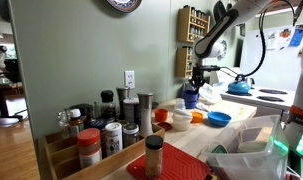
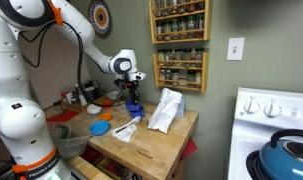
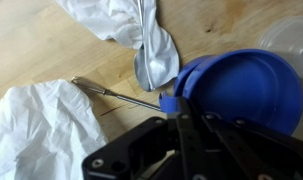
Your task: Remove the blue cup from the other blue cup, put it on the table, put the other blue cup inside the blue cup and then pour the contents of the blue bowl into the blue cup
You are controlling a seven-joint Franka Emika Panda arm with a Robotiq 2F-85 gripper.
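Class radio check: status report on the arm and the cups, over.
Gripper over blue cup, fingers at its rim, holding it. Blue bowl sits on table. White cloth close by.

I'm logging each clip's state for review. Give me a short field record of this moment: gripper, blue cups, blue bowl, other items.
gripper: low over the table, jaws at the blue cup's rim; holding it
blue cup: opening up, under the gripper; a second cup inside cannot be made out
blue bowl: on the table, apart from the cup; contents not visible
other: white cloth, metal utensil, blue kettle
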